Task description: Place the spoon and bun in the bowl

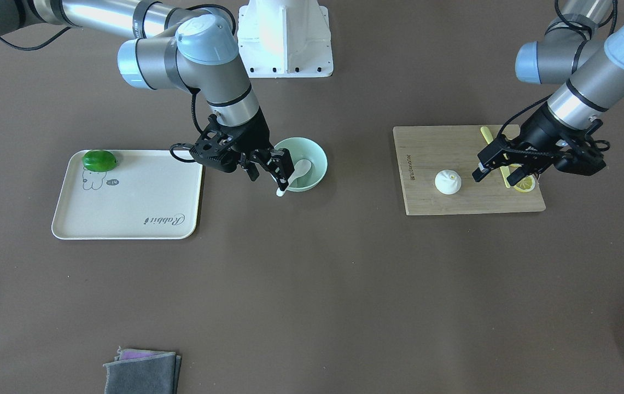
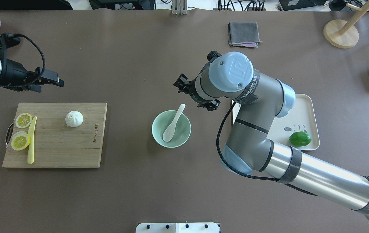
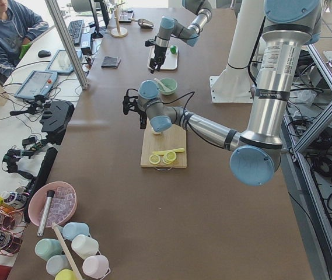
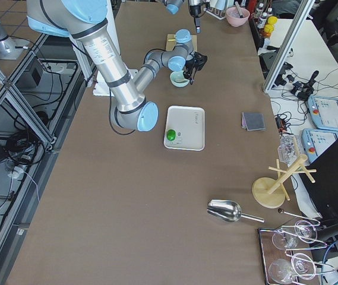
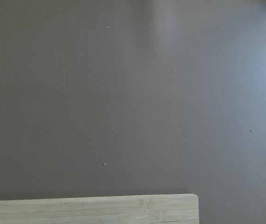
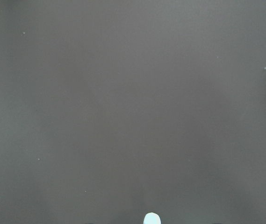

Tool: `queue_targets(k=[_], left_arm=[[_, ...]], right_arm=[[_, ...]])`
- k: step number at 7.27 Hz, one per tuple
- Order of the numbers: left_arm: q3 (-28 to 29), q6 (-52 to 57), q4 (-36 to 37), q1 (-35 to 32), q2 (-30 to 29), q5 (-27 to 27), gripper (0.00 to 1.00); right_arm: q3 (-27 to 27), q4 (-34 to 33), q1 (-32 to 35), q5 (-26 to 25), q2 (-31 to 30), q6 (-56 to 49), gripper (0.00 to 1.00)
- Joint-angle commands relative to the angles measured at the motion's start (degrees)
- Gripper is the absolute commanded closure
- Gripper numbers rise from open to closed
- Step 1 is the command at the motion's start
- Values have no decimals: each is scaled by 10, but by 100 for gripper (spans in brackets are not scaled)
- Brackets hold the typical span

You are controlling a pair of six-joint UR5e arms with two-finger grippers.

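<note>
Seen from overhead, with twelve o'clock at the table's far edge, the pale green bowl (image 2: 154, 129) sits near the middle of the brown table. The white spoon (image 2: 172, 126) lies in it, scoop down inside and handle leaning over the rim toward one o'clock. The right arm enters from the four o'clock corner and bends sharply at the elbow. It ends with the right gripper (image 1: 268, 176) raised at about one o'clock from the bowl, near the handle's tip. Its fingers are spread apart and grip nothing. The bun (image 2: 74, 118) rests well apart at nine o'clock from the bowl, on a wooden cutting board (image 2: 74, 149). At the board's nine o'clock end lie two lemon slices (image 2: 23, 120) and a yellow-green knife (image 2: 31, 142). The left arm reaches in level from the nine o'clock edge. The left gripper (image 1: 494, 178) is held high, at about eleven o'clock from the bun, its fingers parted and empty. At three o'clock from the bowl a cream tray (image 2: 304, 110) holds a lime (image 2: 300, 138), and a folded grey cloth (image 2: 244, 33) lies at one o'clock near the far edge.
</note>
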Motion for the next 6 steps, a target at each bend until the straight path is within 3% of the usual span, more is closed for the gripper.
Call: queue_targets(k=[1, 3, 6], left_arm=[[-2, -8, 0, 83, 17, 87, 4], [2, -8, 0, 114, 24, 119, 15], [5, -10, -1, 119, 20, 120, 34]], right_arm=[[26, -13, 28, 31, -29, -50, 0], [27, -12, 29, 31, -36, -57, 0], [26, -6, 27, 31, -50, -57, 0]])
